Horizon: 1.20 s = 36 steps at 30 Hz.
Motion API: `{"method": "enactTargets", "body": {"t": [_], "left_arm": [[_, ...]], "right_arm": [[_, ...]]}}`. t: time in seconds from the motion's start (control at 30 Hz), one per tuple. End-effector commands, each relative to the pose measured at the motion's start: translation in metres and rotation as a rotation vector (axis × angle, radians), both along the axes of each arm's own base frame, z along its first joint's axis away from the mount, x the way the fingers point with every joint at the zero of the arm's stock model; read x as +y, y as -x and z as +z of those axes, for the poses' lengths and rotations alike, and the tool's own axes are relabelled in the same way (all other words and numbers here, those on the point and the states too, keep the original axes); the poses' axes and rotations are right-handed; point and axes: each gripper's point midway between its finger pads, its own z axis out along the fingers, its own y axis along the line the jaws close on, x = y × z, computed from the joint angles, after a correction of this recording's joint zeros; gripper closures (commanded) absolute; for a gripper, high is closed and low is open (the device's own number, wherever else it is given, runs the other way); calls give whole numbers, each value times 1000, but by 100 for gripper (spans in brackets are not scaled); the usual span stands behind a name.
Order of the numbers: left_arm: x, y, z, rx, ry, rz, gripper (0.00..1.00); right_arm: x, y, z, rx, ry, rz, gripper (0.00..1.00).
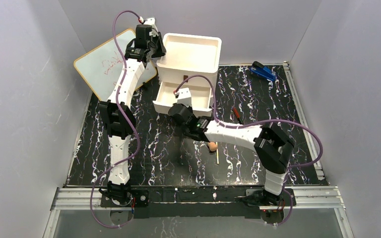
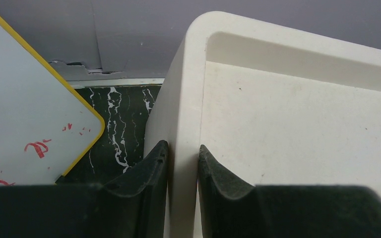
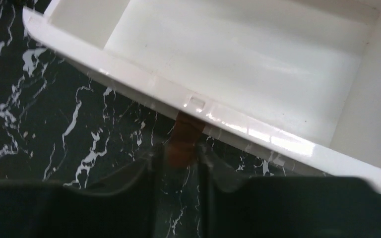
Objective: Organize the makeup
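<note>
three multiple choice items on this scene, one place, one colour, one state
1. Where does the blue clip lie? A on a shelf B far right of the table C in a cup
2. What colour is the handle between the right fingers? A green B red C brown
3. How is the drawer of the white box? A pulled open B shut C lifted out
Answers: 1 B, it lies near the table's far right edge; 2 C, the right wrist view shows a brown tab; 3 A, it juts out in front of the box.
</note>
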Motion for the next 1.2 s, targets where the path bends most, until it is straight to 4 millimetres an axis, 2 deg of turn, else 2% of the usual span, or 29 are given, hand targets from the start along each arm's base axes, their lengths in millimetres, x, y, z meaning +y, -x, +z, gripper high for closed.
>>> {"method": "enactTargets", "body": {"t": [0.0,0.03,0.07,0.1,0.27,0.33,0.4,0.53,0.67,0.87,1.17], "left_arm": [[-17,5,18,-19,65,-18,100],[-17,5,18,-17,65,-15,100],[-16,4,18,-18,63,-8,100],[-15,4,17,-16,62,-2,100],[-11,3,16,-11,59,29,100],[-8,3,14,-7,56,42,100],[-8,2,10,1,58,52,100],[2,-1,2,15,49,112,100],[8,-3,-2,28,61,147,100],[17,-9,-14,63,133,180,100],[30,-18,-37,118,217,241,100]], "right_arm": [[7,41,15,47,-31,50,33],[3,41,19,42,-30,38,16],[-2,40,26,30,-33,27,5],[-7,40,34,14,-37,19,2],[-43,44,83,-86,-70,-4,1],[-66,46,101,-130,-76,-35,1],[-99,42,111,-161,-70,-113,1],[-178,22,97,-91,-98,-295,1],[-225,5,71,-19,-112,-383,1],[-258,-16,32,97,-79,-414,1],[-275,-39,-25,256,-106,-383,1]]}}
